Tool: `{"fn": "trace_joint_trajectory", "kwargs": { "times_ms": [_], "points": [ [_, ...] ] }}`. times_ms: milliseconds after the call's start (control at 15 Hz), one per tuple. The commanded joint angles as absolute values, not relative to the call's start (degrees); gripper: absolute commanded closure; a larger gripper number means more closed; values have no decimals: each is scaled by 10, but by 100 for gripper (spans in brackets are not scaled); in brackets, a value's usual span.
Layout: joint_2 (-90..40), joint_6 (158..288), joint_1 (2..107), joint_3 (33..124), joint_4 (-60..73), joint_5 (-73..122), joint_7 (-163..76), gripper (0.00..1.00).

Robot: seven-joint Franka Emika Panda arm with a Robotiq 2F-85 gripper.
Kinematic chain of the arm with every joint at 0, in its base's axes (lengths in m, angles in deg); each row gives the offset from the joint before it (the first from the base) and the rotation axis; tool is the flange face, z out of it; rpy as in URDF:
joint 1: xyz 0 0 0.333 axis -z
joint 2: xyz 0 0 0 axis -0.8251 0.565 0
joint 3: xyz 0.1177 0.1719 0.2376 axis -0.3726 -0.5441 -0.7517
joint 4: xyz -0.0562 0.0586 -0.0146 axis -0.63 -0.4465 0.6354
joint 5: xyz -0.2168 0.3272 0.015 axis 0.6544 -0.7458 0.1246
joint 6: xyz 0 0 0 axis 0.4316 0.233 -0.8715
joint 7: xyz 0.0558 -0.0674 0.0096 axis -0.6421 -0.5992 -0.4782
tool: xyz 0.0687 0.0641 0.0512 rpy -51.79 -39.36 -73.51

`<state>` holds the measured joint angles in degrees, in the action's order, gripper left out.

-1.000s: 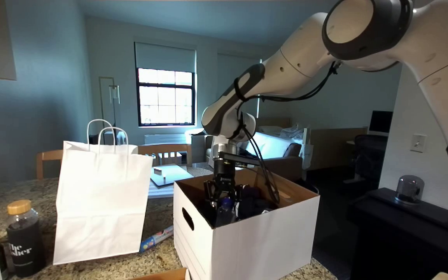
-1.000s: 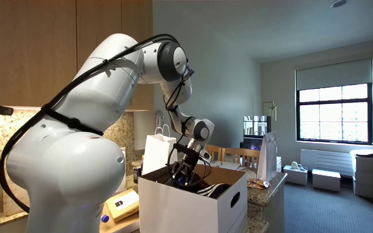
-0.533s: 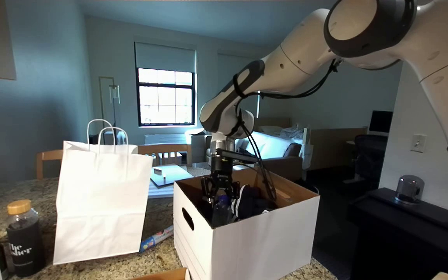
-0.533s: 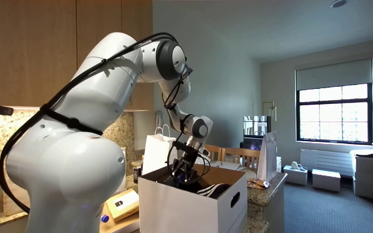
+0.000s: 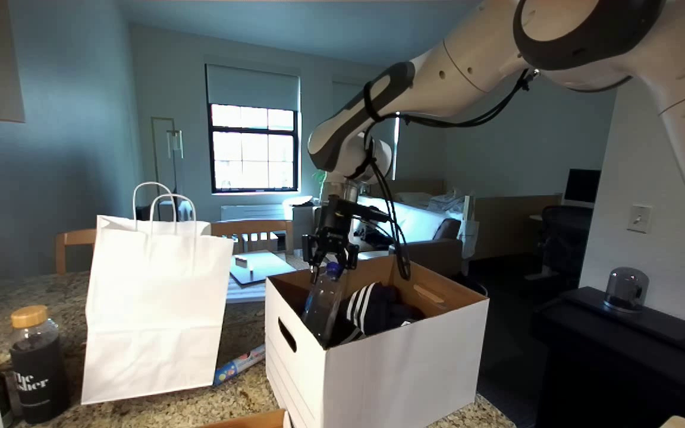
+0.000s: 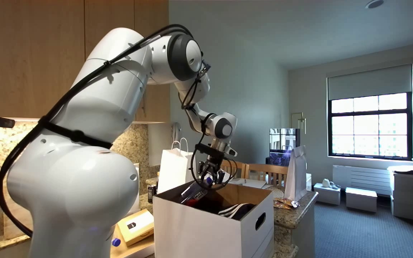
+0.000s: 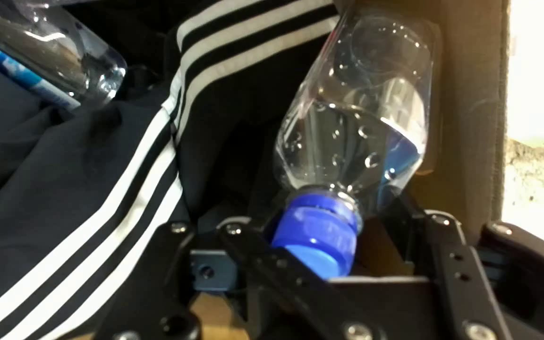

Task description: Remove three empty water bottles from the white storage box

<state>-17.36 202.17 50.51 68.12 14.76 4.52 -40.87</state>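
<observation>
In an exterior view, just below the frame's centre, my gripper [image 5: 332,267] hangs over the white storage box [image 5: 402,374], my jaws closed on the capped end of a tilted water bottle [image 5: 322,306], its lower part inside the box. In an exterior view, at lower centre, it slants down-left from my grip; striped dark cloth [image 6: 240,210] lies inside the box. In the wrist view, it runs from lower centre to upper right; a second bottle [image 7: 62,52] lies upper left.
</observation>
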Motion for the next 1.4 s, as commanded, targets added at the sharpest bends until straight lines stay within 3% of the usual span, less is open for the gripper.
{"fn": "trace_joint_trajectory", "kwargs": {
  "times_ms": [0, 733, 1333],
  "points": [
    [-212, 2054, 513, 676, 153, 29, -391, 73],
    [-264, 2067, 510, 677, 112, 11, -418, 73],
    [-340, 2125, 449, 629, 205, -32, -452, 73]
  ]
}}
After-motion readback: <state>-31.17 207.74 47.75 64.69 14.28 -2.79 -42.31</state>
